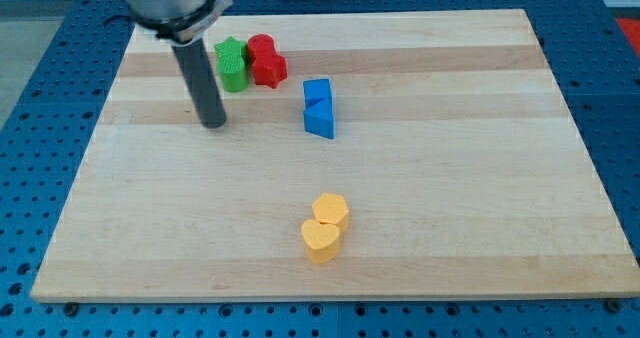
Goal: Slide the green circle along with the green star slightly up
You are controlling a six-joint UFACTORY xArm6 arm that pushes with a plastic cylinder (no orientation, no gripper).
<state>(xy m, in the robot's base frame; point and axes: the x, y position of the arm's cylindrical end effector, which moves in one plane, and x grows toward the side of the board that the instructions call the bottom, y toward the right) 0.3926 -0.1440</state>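
Up and slightly right of my tip [213, 124], green blocks [232, 64] stack top-to-bottom, touching.

We see green blocks [232, 64], red blocks [266, 60], blue blocks [319, 108], yellow blocks [325, 228], pale striped wooden table [450, 178].

Bright, even light falls from overhead on the worktop [420, 178], with no glare. Shadows are short and soft (the rod [203, 78] casts only a faint one at its foot). The arm's head at the view's top is slightly blurred; the blocks' edges look a little soft.
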